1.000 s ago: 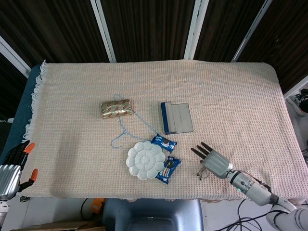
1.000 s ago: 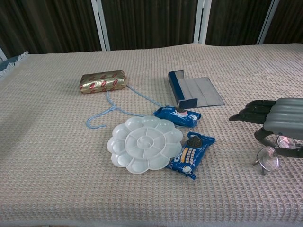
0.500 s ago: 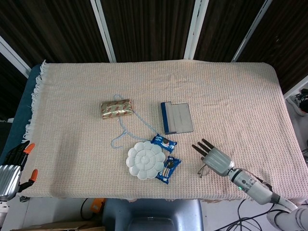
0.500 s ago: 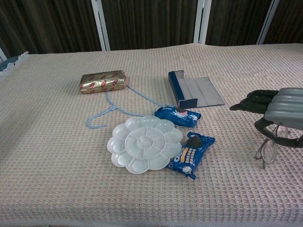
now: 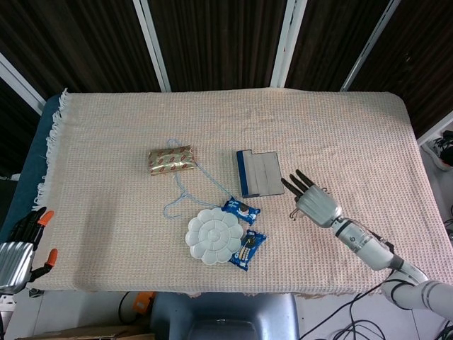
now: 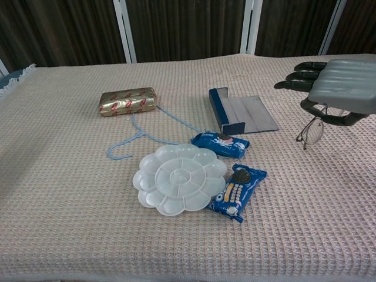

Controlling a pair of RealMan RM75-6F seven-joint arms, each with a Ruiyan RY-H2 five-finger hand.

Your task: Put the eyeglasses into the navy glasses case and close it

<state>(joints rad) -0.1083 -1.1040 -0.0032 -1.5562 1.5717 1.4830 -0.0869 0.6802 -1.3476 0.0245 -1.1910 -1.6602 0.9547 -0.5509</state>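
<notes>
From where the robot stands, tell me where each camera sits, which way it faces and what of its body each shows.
Head view: high, looking steeply down on the whole table; shows left hand at the near-left edge, right hand and forearm.
Chest view: low at the near edge, looking across toward the dark back wall; shows only the right hand.
Shared: right hand holding the eyeglasses, the open navy glasses case, palette.
</notes>
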